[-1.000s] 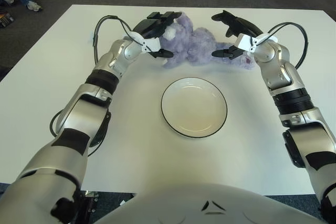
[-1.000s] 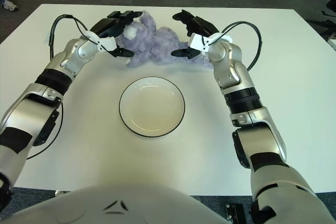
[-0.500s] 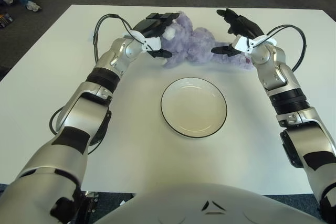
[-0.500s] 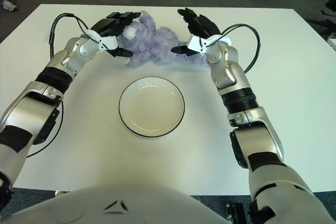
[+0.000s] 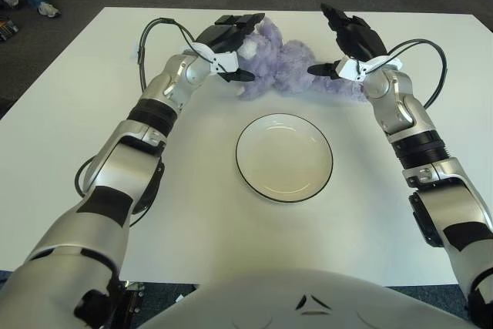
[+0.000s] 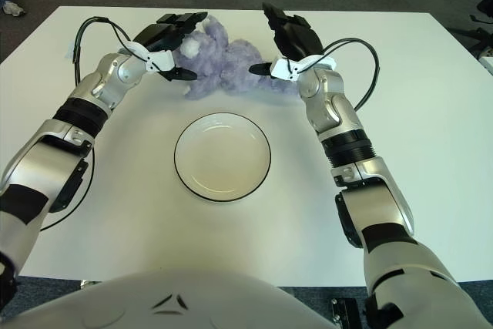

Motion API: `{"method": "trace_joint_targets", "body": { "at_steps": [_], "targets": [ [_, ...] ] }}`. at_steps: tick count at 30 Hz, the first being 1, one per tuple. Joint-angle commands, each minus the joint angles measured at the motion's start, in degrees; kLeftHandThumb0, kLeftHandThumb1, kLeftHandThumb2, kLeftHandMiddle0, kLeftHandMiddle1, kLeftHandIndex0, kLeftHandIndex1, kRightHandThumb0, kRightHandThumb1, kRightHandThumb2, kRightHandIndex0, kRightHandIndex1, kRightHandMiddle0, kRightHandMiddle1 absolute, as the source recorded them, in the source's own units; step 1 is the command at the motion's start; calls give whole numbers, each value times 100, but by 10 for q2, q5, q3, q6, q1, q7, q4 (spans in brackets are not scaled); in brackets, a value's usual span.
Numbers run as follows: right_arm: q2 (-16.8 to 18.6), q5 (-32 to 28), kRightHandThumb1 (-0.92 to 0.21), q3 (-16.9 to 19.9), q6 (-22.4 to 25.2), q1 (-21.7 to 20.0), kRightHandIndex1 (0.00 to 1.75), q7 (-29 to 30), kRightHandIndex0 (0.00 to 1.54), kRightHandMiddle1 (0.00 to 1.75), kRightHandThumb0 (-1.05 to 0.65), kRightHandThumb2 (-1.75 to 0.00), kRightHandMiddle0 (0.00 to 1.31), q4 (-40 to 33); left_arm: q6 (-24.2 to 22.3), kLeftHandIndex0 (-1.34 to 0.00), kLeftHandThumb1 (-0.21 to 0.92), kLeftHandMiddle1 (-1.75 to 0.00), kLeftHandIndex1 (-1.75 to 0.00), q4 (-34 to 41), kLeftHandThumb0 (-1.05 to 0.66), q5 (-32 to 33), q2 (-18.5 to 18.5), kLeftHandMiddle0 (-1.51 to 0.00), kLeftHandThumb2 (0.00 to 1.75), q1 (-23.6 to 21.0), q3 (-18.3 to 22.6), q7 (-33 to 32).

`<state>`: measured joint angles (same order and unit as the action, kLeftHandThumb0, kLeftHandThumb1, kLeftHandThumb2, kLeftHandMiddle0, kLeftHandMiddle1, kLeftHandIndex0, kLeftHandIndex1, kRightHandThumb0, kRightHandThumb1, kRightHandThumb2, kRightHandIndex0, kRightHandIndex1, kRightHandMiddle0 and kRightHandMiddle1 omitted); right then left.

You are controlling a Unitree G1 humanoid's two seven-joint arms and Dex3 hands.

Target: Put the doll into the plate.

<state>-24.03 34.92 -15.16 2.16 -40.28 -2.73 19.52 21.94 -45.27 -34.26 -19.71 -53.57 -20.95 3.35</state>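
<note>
Bracketing the doll, which lies left-right beyond the plate: my left hand and right hand, fingers spread, gripping nothing.

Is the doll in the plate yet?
Not yet. The doll lies on the table beyond the empty plate, between the left hand and right hand.

Silver-and-black humanoid arms with dark multi-fingered hands

Both arms are built of glossy silver shells broken by black bands and ribbed black joint rings. The left robot hand and right robot hand have black fingers set on white wrist plates. A thin black cable loops out from each forearm near the wrist. At the bottom of the frame a pale rounded torso cover bears small dark triangular marks.
</note>
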Motion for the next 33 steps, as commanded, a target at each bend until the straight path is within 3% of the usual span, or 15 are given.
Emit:
{"method": "trace_joint_targets", "body": {
  "at_steps": [1, 14, 22, 27, 33],
  "targets": [
    [-3, -5, -78, 3, 0, 4, 4, -9, 7, 0, -89, -36, 0, 3, -3, 0, 45, -51, -43, -1, -75, -1, -1, 0, 73, 3, -1, -7],
    [4, -15, -75, 3, 21, 5, 0, -40, 0, 0, -90, -37, 0, -6, -9, 0, 45, -43, -46, -8, -72, -4, 1, 0, 74, 0, -5, -10],
    [9, -59, -63, 12, 7, 3, 8, -77, 3, 14, -87, -54, 0, 2, -17, 0, 44, -35, -45, -13, -71, 1, 6, 0, 75, -2, -5, -2],
    [10, -58, -60, 6, 18, -5, 42, -87, 0, 21, -87, -56, 0, 8, -29, 0, 41, -28, -41, -16, -68, 6, 10, -1, 78, -8, -5, 15],
    [21, -61, -58, 5, 24, -17, 59, -94, 0, 18, -85, -56, 0, 31, -42, 0, 40, -24, -38, -24, -67, 7, 16, -2, 81, -19, -8, 40]
  ]
}}
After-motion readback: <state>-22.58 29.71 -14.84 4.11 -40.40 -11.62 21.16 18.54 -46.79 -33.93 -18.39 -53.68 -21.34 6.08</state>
